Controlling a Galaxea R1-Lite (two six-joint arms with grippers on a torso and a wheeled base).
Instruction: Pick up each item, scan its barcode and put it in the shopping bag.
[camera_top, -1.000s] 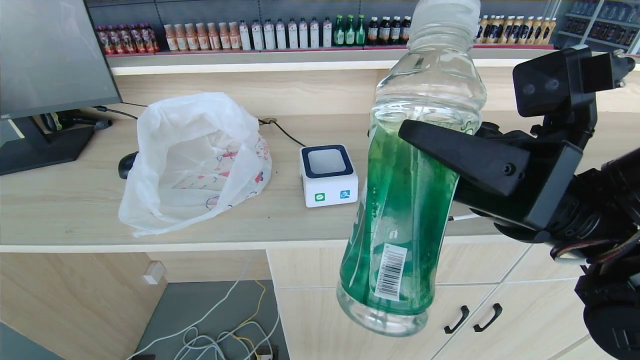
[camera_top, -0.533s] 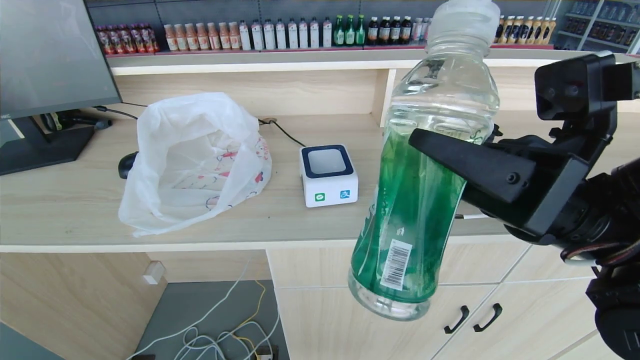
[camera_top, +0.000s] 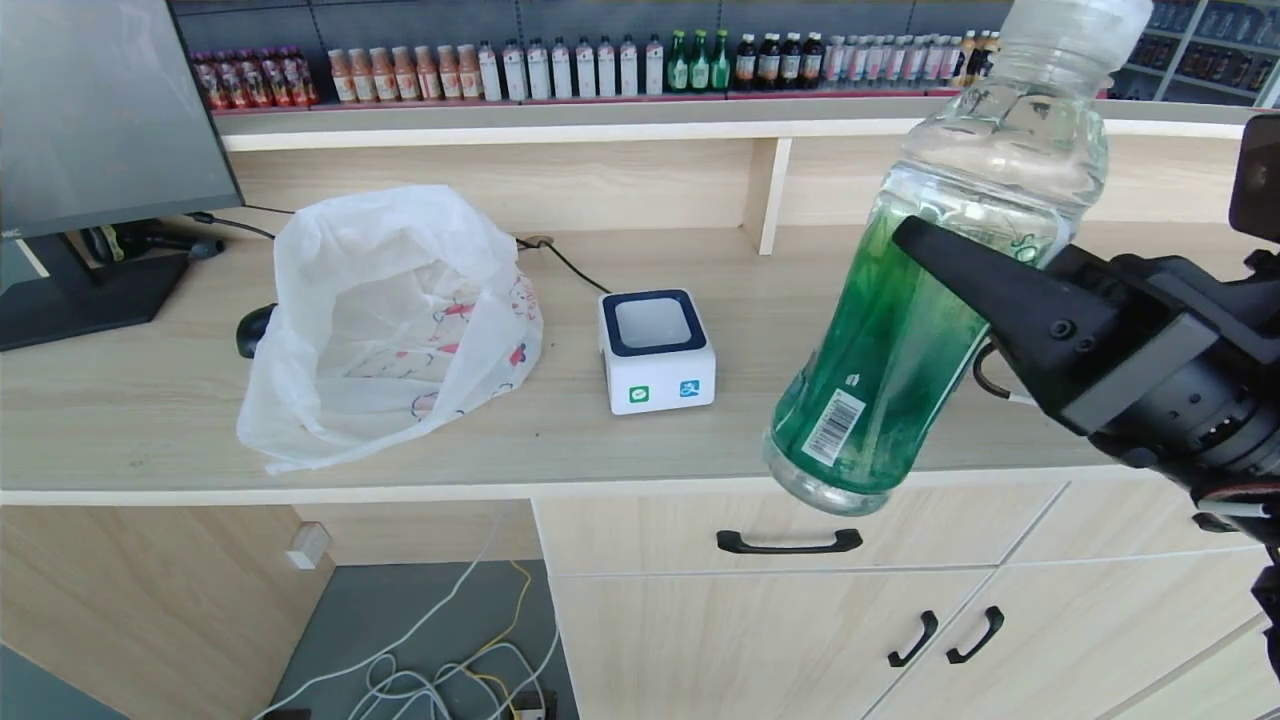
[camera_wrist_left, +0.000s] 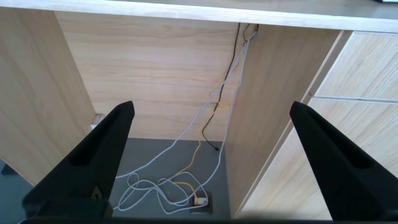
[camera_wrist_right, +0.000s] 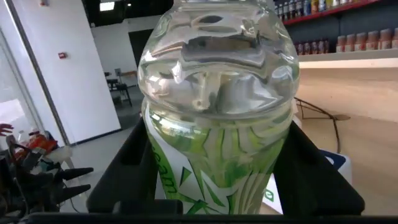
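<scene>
One bottle (camera_top: 905, 320) was up in the air at the right of the counter (camera_top: 150, 400), clamped in the right gripper (camera_top: 935, 262). The gripper's black fingers were pressed against the bottle's sides near the top of its green label (camera_top: 860, 400). In the head view one finger (camera_top: 985, 290) crossed the front of the bottle, and in the right wrist view the gripper (camera_wrist_right: 214, 180) hugged the label from both sides with the bottle (camera_wrist_right: 217, 93) rising between. The bottle was clear plastic with a pale cap (camera_top: 1075, 20). It hung tilted, cap up and toward the robot's right, base down and toward the left, over the front edge of the counter. A white barcode (camera_top: 832, 427) low on the label faced the head camera.

The scanner (camera_top: 657, 350), a small white box with a dark-framed window (camera_top: 650, 322) on top, sat on the counter to the left of the bottle and apart from it. Just beside the scanner on its left stood the shopping bag (camera_top: 380, 310), white and thin, its mouth gaping toward the front. A dark rounded object (camera_top: 253, 328) peeked out at the bag's left edge. A monitor (camera_top: 100, 110) stood at the far left, and rows of drinks (camera_top: 600, 65) lined a shelf (camera_top: 500, 112) behind the counter.

The left gripper (camera_wrist_left: 211, 112) was low, facing the open space under the counter, with its fingers spread wide; between them showed a tangle of cables (camera_wrist_left: 174, 186)
</scene>
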